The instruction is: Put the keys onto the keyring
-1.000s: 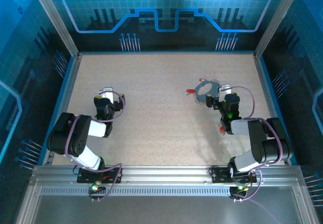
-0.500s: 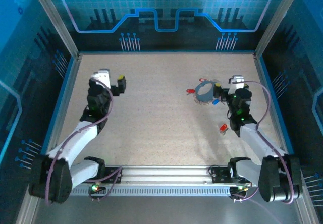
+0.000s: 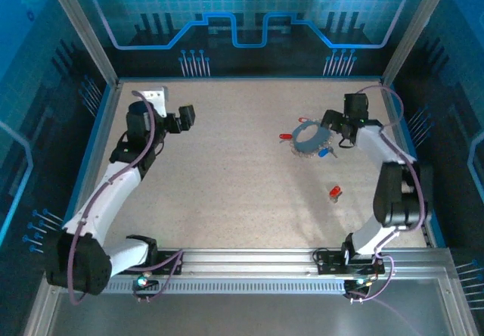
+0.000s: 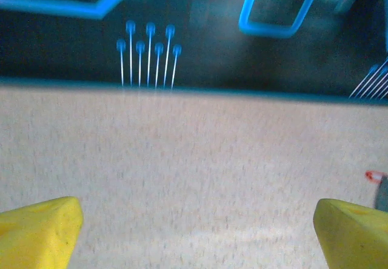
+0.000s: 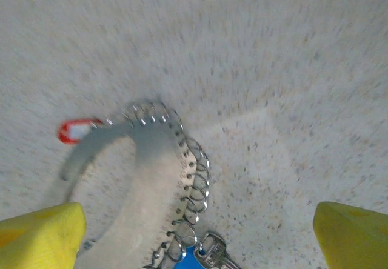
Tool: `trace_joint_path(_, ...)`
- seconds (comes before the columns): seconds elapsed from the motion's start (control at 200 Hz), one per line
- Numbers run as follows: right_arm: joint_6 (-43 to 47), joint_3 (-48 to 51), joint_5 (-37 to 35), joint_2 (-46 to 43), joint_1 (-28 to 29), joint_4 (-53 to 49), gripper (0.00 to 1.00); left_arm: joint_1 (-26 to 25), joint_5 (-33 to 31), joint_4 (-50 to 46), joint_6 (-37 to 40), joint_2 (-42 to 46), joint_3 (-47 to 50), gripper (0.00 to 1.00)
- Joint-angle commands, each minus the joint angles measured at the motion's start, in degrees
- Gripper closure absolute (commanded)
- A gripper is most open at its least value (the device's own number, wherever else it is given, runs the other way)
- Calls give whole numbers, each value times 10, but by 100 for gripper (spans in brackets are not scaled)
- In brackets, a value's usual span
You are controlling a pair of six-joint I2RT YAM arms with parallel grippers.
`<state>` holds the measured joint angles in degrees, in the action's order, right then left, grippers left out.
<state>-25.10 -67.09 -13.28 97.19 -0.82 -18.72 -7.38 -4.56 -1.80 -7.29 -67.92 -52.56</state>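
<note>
Nearest the arm bases, one red key (image 3: 333, 193) lies loose on the tabletop (image 3: 227, 192), so the job looks partly done, with that one seemingly left to thread. Farther back sits the keyring (image 3: 308, 138), which carries a blue key (image 5: 189, 260) and red keys (image 3: 285, 135) at its rim. The right fingers (image 5: 42, 232), spread wide and empty, hover just beside it, part of the ring showing between them. Well away across the tabletop, the left fingers (image 4: 36, 229) are spread too, holding nothing.
</note>
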Motion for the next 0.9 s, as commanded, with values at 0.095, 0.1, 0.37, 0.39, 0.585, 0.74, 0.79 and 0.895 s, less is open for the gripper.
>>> trace_joint_path(0.095, 46, -161, -101, 149, 29, -217, 0, 4, 3, -69, -37, -39, -11, 1)
trace_joint_path(0.1, 48, -165, -105, 151, 32, -219, 0, 4, 4, -70, -38, -39, -11, 1)
trace_joint_path(0.37, 94, -251, -175, 262, 95, -289, 0, 4, 1, -48, -60, -32, 11, 1)
trace_joint_path(0.39, 96, -249, -179, 265, 100, -290, 0, 3, 2, -49, -61, -32, 9, 1)
trace_joint_path(0.585, 108, -216, -186, 250, 144, -309, 0, 3, -5, -48, -63, -29, 13, 1)
trace_joint_path(0.74, 101, -175, -163, 214, 203, -315, 0, 2, -4, -57, -63, -34, 7, 1)
trace_joint_path(0.79, 93, -164, -156, 206, 229, -319, 0, 1, -7, -54, -64, -34, 11, 1)
trace_joint_path(0.895, 81, -156, -114, 203, 296, -320, 0, 1, -10, -50, -64, -39, 14, 1)
